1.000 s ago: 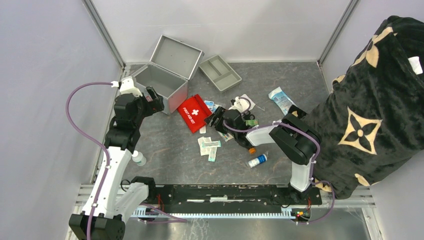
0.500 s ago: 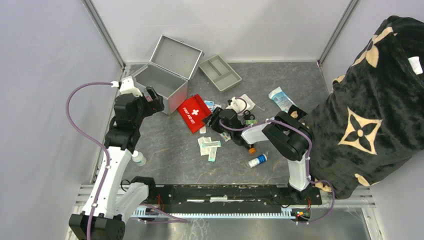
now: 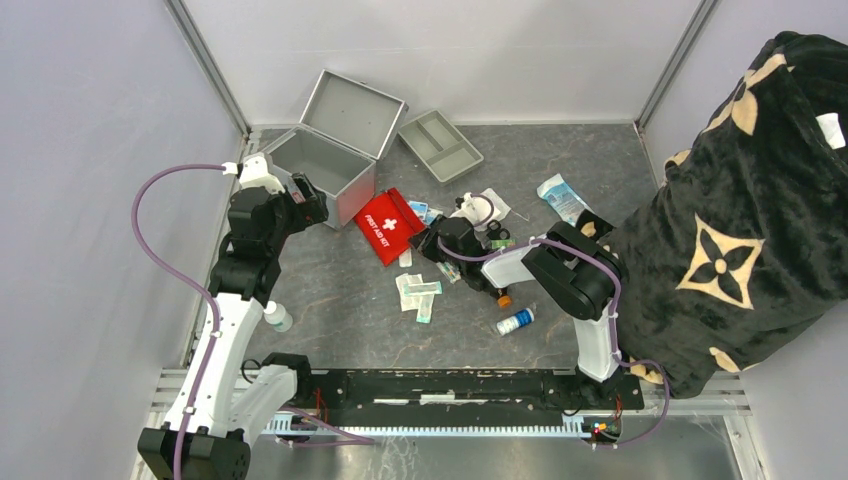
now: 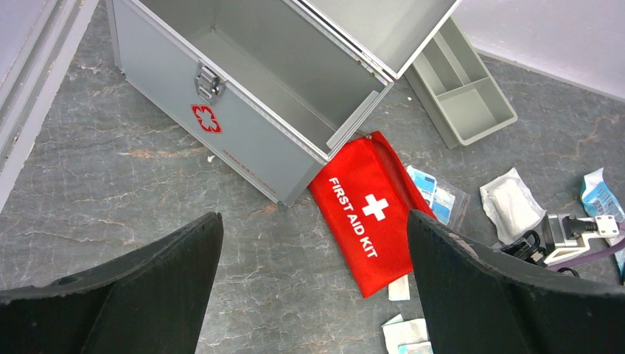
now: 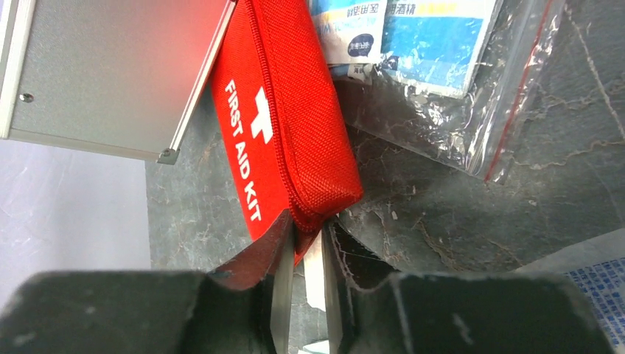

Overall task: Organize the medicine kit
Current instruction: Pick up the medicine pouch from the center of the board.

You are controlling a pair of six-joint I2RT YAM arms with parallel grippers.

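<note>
Pinching red pouch (image 5: 287, 125), right gripper (image 5: 304, 247) low

Black-and-white arms (image 3: 222, 330) carry looping purple cables (image 3: 137, 212).

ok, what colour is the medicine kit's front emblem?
Red emblem on the medicine kit; clearest in left wrist view.

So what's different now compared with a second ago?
The right gripper edged left to the red pouch and narrowed its jaws around the pouch's near corner, pinching it. The left gripper stayed wide open by the medicine kit. The pouch, kit and scattered packets lie where they were.
</note>
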